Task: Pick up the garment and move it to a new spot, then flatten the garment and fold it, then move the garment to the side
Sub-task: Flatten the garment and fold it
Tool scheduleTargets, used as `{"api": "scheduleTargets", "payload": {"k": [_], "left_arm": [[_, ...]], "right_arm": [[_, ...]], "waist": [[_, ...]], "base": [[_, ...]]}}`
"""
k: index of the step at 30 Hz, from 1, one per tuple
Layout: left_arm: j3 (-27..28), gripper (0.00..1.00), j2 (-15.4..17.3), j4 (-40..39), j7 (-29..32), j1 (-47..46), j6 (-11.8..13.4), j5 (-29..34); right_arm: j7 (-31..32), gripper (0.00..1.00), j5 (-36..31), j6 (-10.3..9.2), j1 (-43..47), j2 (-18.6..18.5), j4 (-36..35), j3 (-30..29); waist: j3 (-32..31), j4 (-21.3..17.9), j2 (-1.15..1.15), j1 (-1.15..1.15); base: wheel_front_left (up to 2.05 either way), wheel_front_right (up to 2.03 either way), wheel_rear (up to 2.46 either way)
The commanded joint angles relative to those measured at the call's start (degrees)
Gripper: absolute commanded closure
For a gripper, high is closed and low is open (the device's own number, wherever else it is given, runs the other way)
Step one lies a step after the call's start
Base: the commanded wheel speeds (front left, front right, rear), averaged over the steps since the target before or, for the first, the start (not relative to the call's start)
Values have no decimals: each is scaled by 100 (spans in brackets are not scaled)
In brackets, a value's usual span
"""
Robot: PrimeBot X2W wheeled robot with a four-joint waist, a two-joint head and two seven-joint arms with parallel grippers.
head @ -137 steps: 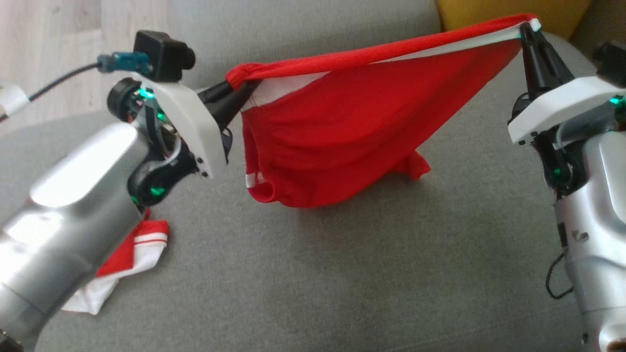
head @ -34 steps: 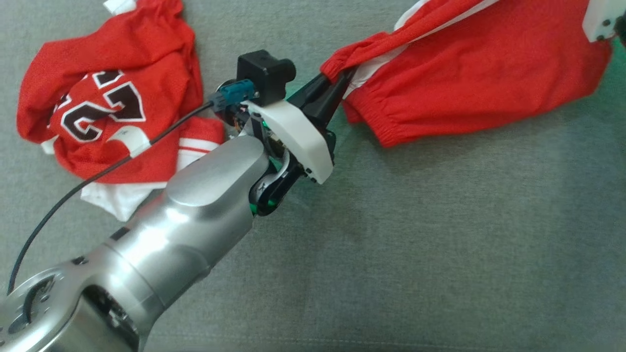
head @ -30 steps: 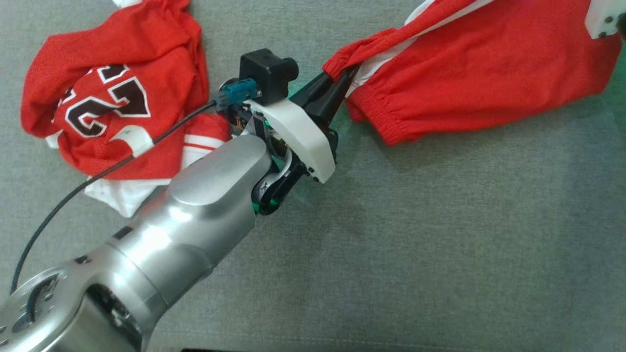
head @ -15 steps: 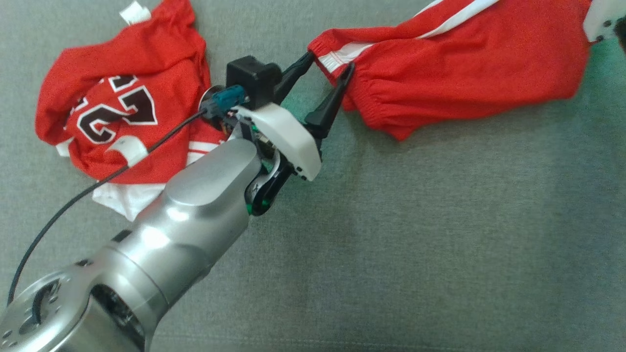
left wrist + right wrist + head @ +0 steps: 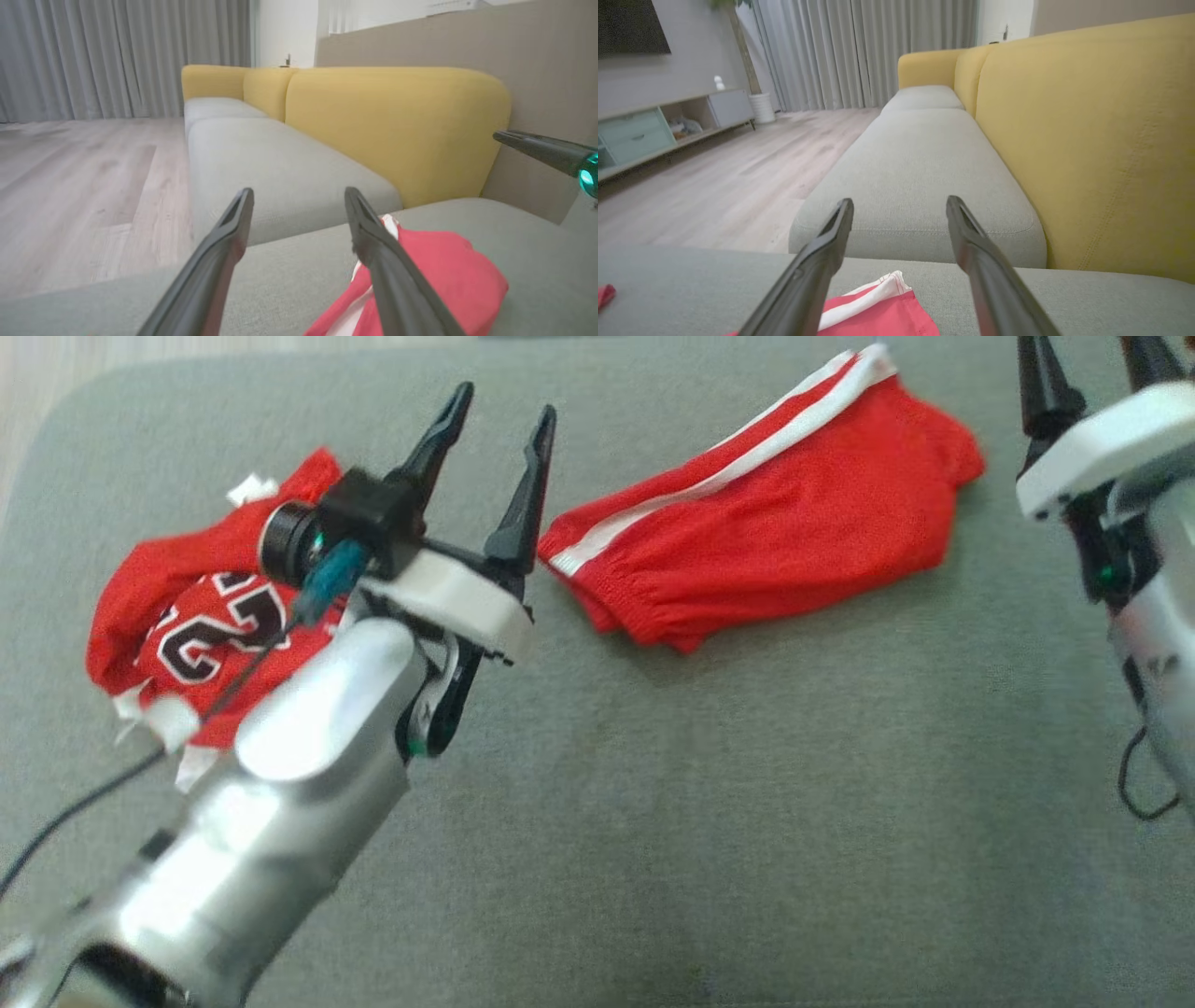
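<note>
The red shorts (image 5: 756,560), white stripe along one side, lie on the grey seat (image 5: 709,821) toward the far right, touching neither gripper. The left gripper (image 5: 504,406) hangs just left of their gathered edge, its fingers spread wide and holding nothing. The right gripper (image 5: 1088,369) stands just right of the shorts' far end, its fingers likewise spread and empty. A crumpled red jersey (image 5: 187,625) with dark numerals lies at the left, partly behind the left arm. In both wrist views a yellow backrest (image 5: 1087,140) rises along the far side of the seat, and wood floor (image 5: 714,186) lies beyond the seat's left end.
</note>
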Motion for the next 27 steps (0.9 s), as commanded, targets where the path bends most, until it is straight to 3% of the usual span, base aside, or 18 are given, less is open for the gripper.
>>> {"api": "scheduleTargets", "payload": {"k": [1,7,14,20,27], "left_arm": [[303,0,195,-260,-45,110,89,187],[1285,0,388,-1345,-46,1386,421,1234],[2221,0,282,-1954,-46,2798,489,2126],[2699,0,-27,-1884,-46,3563,226,2458],[2997,0,-280,-1745,-47,3615,-152,2810]], "right_arm": [[-65,0,-52,-5,151,-2,-359,-134],[-67,0,-632,-5,1751,470,-1916,-1082],[-68,0,-1497,-5,3392,1335,-3131,-1694],[-68,0,-1850,-5,4179,1673,-3523,-1936],[-66,0,-2032,-5,4189,1737,-3581,-2101]], "waist": [[-193,-155,0,2],[-498,-318,0,2],[-641,-453,0,2],[-720,-459,0,2],[-548,-325,0,2]], "base": [[0,0,0],[0,0,0],[0,0,0],[0,0,0],[0,0,0]]}}
